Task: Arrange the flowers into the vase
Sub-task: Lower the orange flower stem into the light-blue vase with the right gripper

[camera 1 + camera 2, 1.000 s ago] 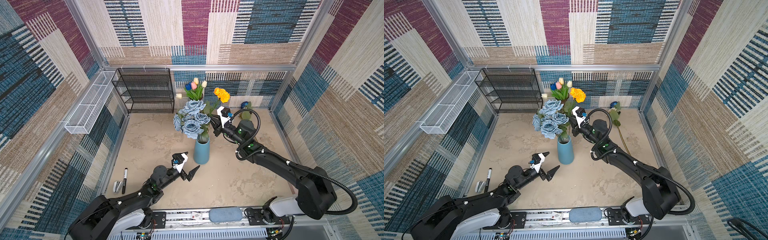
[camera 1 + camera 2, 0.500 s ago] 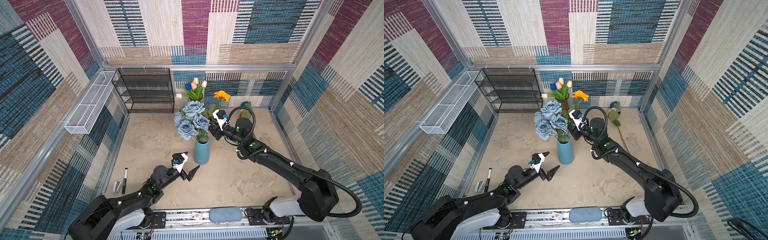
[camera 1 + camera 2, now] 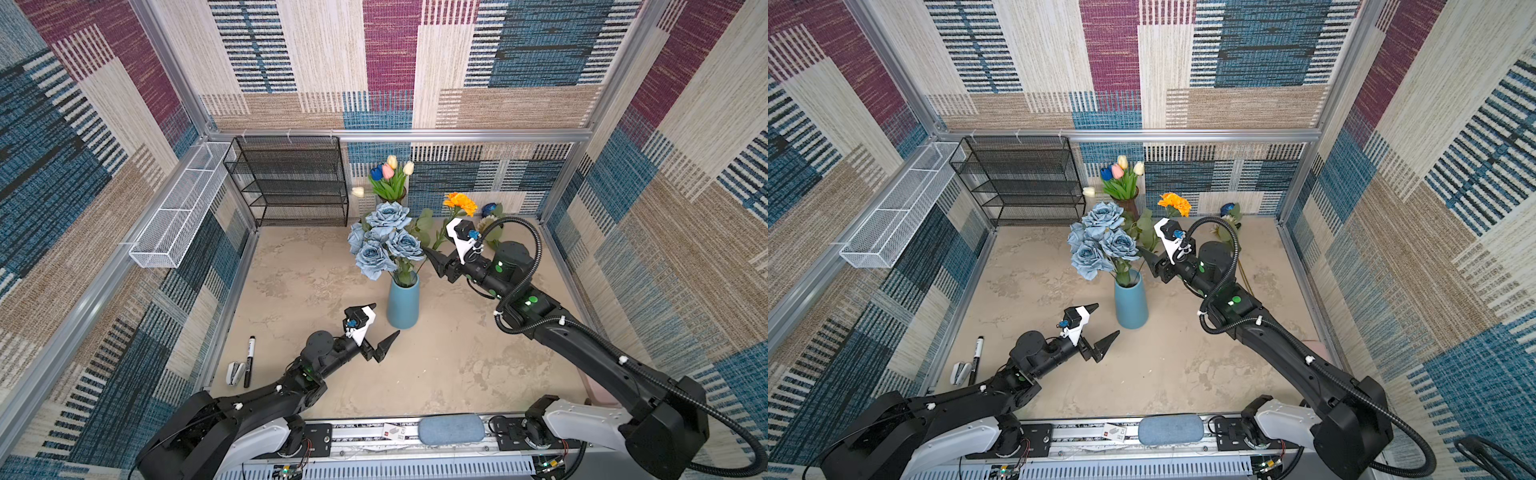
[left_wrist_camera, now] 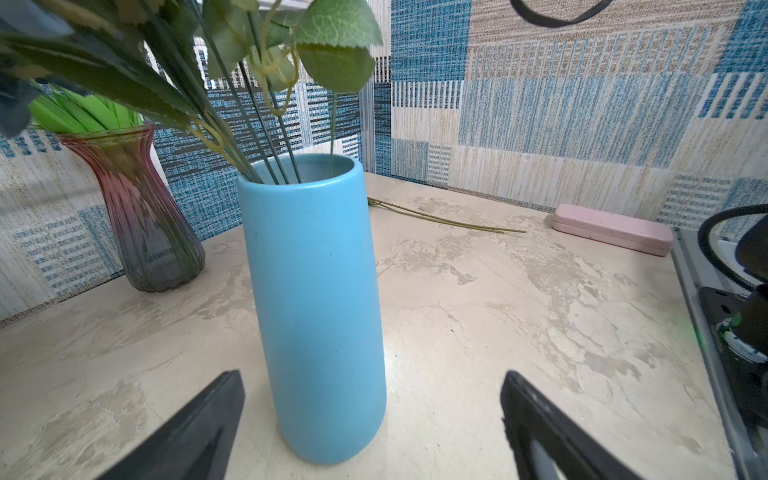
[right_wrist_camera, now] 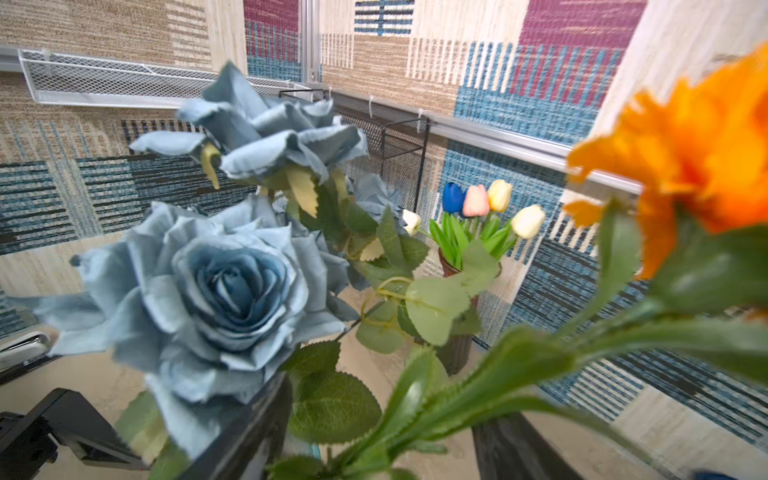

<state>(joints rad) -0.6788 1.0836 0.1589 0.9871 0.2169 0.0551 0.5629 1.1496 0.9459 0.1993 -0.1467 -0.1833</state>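
One orange bloom (image 5: 685, 145) | stem between right gripper (image 5: 388, 401) jaws | jaws apart

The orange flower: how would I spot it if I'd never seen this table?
Start at the blue vase in the middle of the table. Above it sits a bunch of dusty-blue roses; the orange flower leans out on their right in both top views. It is the only orange bloom.

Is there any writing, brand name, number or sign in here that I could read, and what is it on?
Nothing here can be read.
white tag on the front rail: dark print beside a red patch, too small to read.
black marker: any label is too small to make out.
blue vase: plain, no writing.
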